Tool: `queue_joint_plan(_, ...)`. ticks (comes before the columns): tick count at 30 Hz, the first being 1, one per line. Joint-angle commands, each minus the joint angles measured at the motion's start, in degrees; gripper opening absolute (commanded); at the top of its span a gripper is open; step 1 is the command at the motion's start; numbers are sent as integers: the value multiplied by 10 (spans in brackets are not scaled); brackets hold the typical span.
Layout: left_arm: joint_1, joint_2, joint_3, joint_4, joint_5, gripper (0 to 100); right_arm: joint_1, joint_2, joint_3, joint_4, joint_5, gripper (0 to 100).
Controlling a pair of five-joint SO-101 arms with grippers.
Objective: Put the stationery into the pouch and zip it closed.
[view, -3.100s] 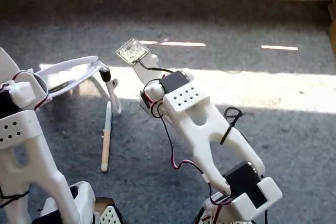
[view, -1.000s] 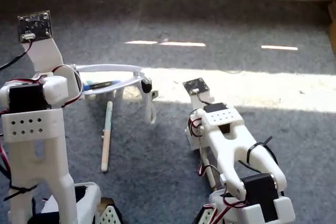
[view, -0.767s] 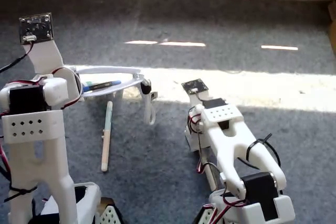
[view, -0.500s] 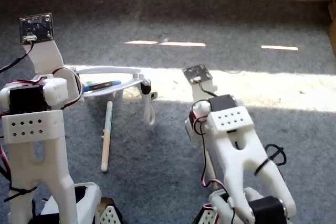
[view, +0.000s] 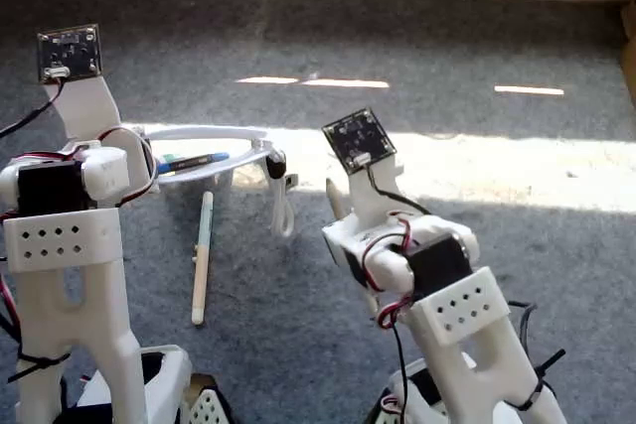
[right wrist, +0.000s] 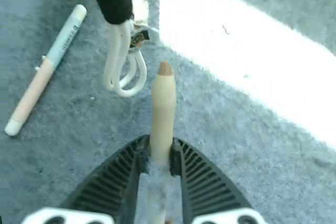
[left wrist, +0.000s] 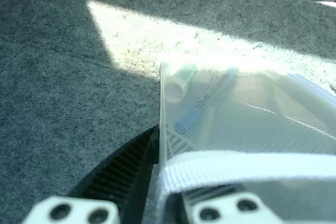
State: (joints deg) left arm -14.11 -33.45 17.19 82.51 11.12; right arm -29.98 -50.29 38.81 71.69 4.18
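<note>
My left gripper (left wrist: 161, 182) is shut on the edge of the clear pouch (left wrist: 236, 114), held up off the carpet by its white strap. Several pens (left wrist: 181, 80) lie inside it; one dark blue pen (view: 194, 161) shows through its wall in the high view. The pouch (view: 214, 146) hangs open, with a black zipper pull (view: 276, 164) and a white cord loop (view: 285, 211) at its right end. My right gripper (right wrist: 159, 153) is shut on a cream marker (right wrist: 163, 103) with a brown tip, just right of the loop. A green-and-cream pen (view: 202, 255) lies on the carpet below the pouch.
Grey carpet (view: 497, 67) covers the floor, with a bright sunlit band (view: 517, 171) across the middle. The left arm's tall white body (view: 65, 245) stands beside the loose pen. Open carpet lies to the right and at the back.
My right arm has lifted off the carpet with the cream marker and swung left toward the pouch's zipper end. The left arm and pouch have moved right.
</note>
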Motion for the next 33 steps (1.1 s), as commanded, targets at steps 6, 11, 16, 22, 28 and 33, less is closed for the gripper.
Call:
queue_joint_plan(6,-8,-7,-2,-4,-5,7,-73,-46,-133,-2,-13,5)
queue_joint_plan(11,-8,-7,-2,-3,-5,7,-97,-48,-168,-2,-13,5)
queue_joint_plan(16,-8,-7,-1,-2,-5,7,-134,-48,-199,-3,-11,5)
queue_joint_plan(22,-8,-7,-1,0,-5,7,-162,-49,-207,-82,-10,5)
queue_joint_plan(28,-8,-7,9,-4,-5,7,-182,-49,-204,-180,-10,5)
queue_joint_plan(33,-8,-7,9,-4,-5,7,-193,-49,-204,-271,-11,5)
